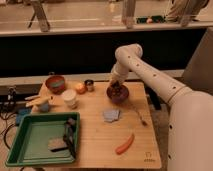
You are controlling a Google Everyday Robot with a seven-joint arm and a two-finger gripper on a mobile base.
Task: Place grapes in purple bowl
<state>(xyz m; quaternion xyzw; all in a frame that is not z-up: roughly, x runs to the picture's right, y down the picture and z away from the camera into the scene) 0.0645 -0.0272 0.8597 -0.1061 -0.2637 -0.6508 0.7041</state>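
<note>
While the tabletop holds plenty else, the arm reaches down to the purple bowl, with the gripper just above it. I cannot tell how the jaws stand. The grapes appear to lie inside the bowl. If they snag as the gripper lifts, they could be dragged out.

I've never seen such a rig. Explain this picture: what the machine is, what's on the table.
The big white shape is a mobile robot's single arm, seen by one camera looking down at a wooden table. Its gripper hangs right over the purple bowl, where a dark cluster, apparently the grapes, shows; whether it is held I cannot tell. Also there: a reddish-brown bowl, an orange fruit, a white cup and a green tray.
</note>
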